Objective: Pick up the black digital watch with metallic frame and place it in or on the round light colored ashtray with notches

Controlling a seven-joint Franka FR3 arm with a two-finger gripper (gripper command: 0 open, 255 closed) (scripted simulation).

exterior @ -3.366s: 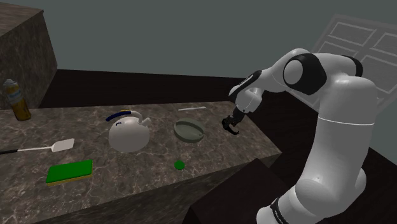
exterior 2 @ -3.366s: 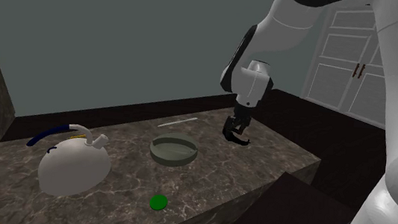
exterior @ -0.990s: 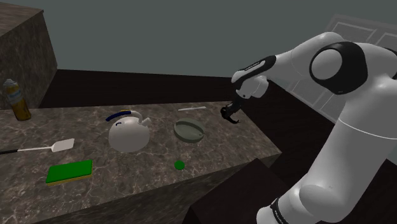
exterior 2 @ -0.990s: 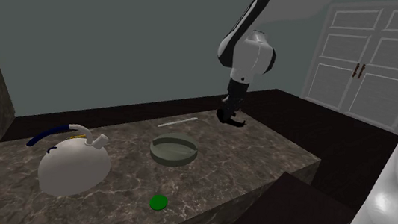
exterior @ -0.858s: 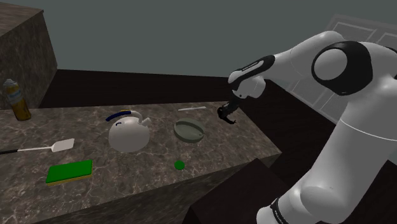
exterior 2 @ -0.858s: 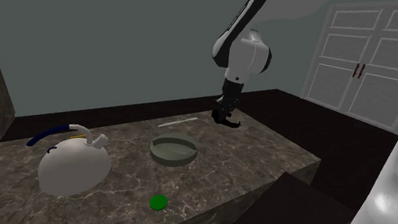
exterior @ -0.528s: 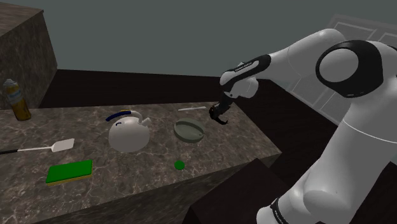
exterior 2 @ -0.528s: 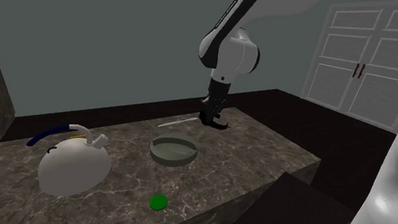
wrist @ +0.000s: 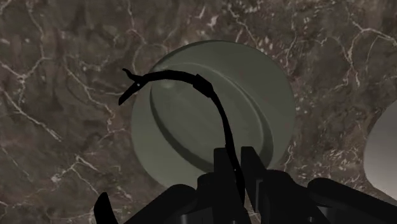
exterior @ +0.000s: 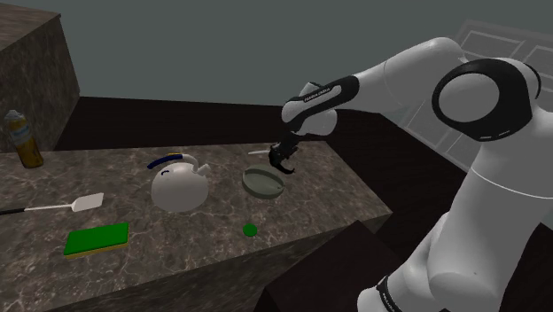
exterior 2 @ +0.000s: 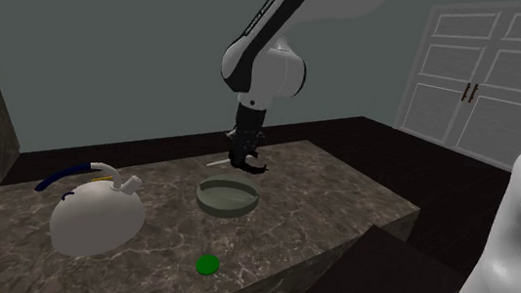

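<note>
The round, pale grey-green ashtray [exterior: 263, 183] sits on the dark marble counter [exterior: 133, 257], also seen as ashtray [exterior 2: 228, 196]. My black gripper [exterior: 282, 159] hangs just above the ashtray's far right rim, shut on the black watch [exterior: 284, 166]. In the second exterior view the gripper [exterior 2: 244, 157] holds the watch [exterior 2: 250, 166] a little over the ashtray's back edge. In the wrist view the watch strap [wrist: 216, 105] arcs out from the gripper [wrist: 235, 160] across the ashtray [wrist: 261, 95] below it.
A white teapot with a blue handle [exterior: 177, 188] stands left of the ashtray in the shoulder view. A small green disc [exterior: 250, 230], a green sponge [exterior: 96, 237], a white spatula [exterior: 80, 203], a bottle [exterior: 22, 139] and a thin white stick [exterior: 266, 152] lie around. The counter edge [exterior: 372, 199] drops off at the shoulder view's right.
The arm has carried the watch toward the shoulder view's left, from beside the counter's right end to over the ashtray. The fingers stayed shut on it.
</note>
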